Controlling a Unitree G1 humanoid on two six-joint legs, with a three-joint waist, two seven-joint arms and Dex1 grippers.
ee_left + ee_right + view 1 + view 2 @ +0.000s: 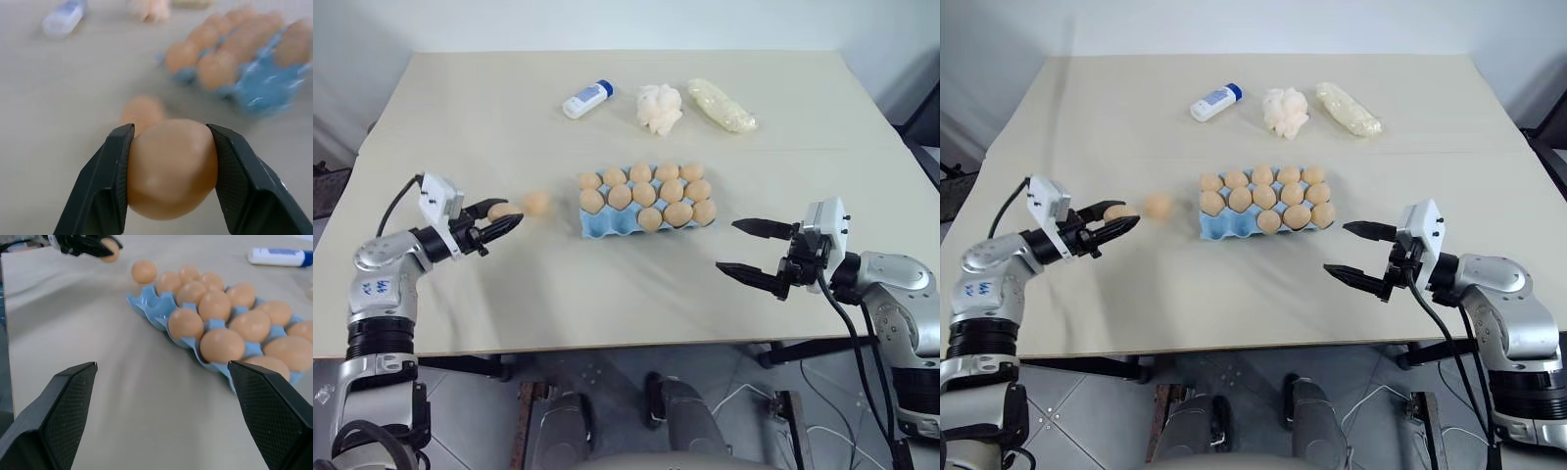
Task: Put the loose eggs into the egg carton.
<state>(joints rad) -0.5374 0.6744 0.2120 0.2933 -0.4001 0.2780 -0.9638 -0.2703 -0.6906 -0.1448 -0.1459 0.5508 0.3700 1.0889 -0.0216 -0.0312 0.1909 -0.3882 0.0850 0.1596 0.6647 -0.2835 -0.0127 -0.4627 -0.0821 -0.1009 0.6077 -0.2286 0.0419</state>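
My left gripper (505,217) is shut on a tan egg (171,169), held off the table at the left. A second loose egg (537,203) lies on the table just beyond it, between the gripper and the egg carton (600,228). The light blue carton sits mid-table with several eggs in its cups. The two cups at its near left end hold nothing. My right gripper (726,245) hovers open to the right of the carton, pointing toward it, with nothing between its fingers.
A white bottle with a blue cap (586,99), a white lumpy wad (659,108) and a pale wrapped roll (721,105) lie at the back of the beige table (607,294). The table's front edge runs just below both grippers.
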